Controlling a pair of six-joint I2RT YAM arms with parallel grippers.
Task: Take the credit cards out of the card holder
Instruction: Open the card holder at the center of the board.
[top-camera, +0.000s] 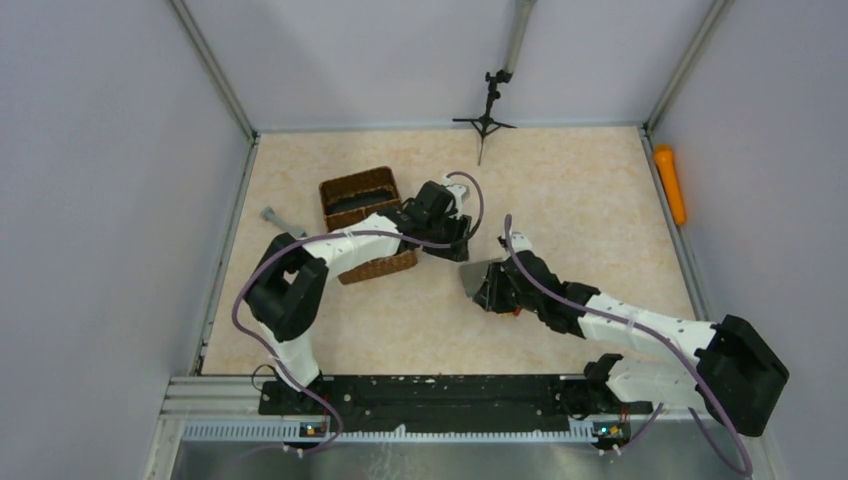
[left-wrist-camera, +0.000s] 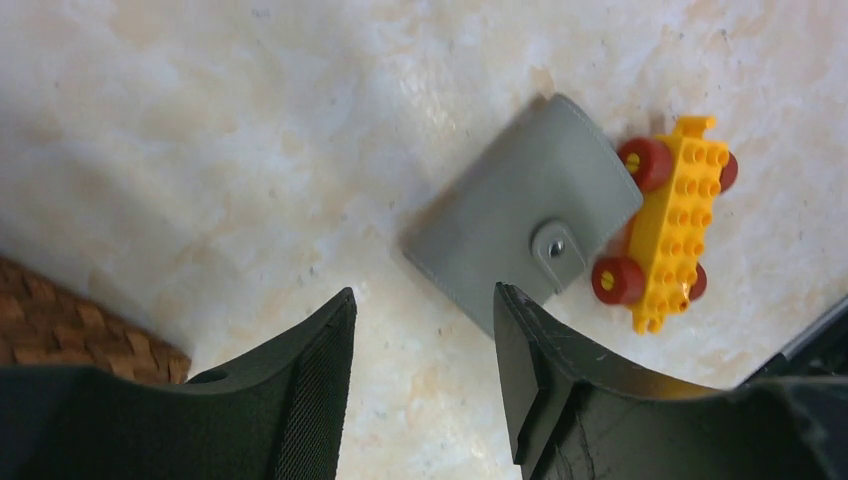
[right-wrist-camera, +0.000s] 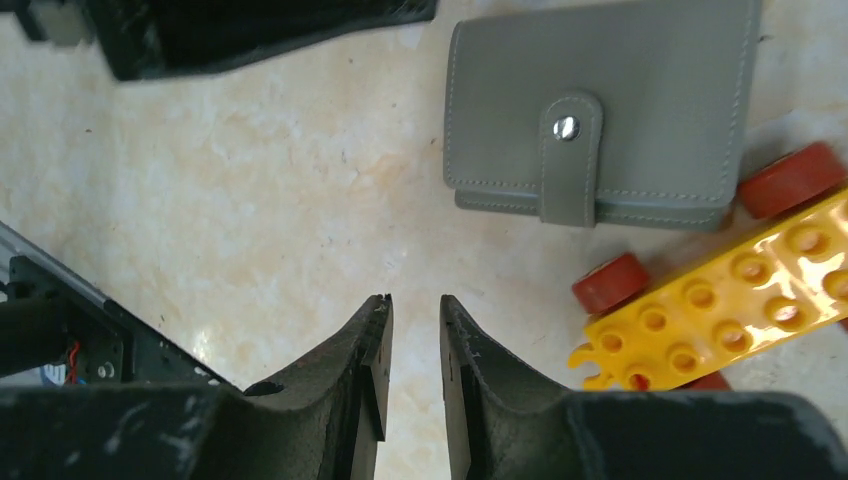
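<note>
The card holder (left-wrist-camera: 525, 230) lies shut on the table, a flat grey case with its snap strap fastened (right-wrist-camera: 600, 110). In the top view it shows as a grey patch (top-camera: 472, 274) between the two arms. The credit cards are hidden inside it. My left gripper (left-wrist-camera: 424, 292) hovers just above and beside the holder's near corner, open, with only bare table between its fingers. My right gripper (right-wrist-camera: 415, 300) is a short way in front of the holder, its jaws a narrow gap apart and open, holding nothing.
A yellow toy brick with red wheels (right-wrist-camera: 720, 320) rests against the holder's side (left-wrist-camera: 672, 225). A brown wicker basket (top-camera: 365, 215) stands under the left arm. A small black tripod (top-camera: 485, 120) is at the back, and an orange object (top-camera: 670, 185) lies at the right wall.
</note>
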